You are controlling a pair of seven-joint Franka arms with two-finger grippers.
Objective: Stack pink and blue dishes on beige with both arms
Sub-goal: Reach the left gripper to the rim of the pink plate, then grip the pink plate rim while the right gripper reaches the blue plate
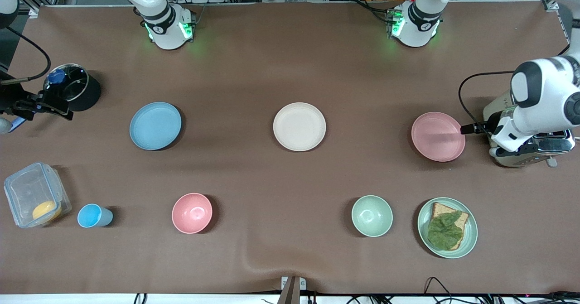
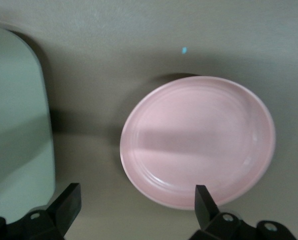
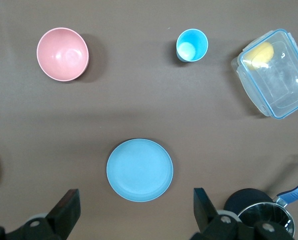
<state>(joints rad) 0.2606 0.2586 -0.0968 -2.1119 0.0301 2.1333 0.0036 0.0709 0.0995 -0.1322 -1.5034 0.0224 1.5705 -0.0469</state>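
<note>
The left pincer is seen only as two fingertips spread wide apart, holding nothing, over the tabletop beside the pink plate at the left arm's end. The right pincer, likewise spread and empty, is hung above the blue plate; its place in the front view is at the left edge. The beige plate is lain between both plates. A yellow item, hard to identify, is held in the clear box; bread with a leaf is carried on the green plate.

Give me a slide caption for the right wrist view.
Open right hand above a blue plate, with pink bowl, blue cup and lidded container nearby.
</note>
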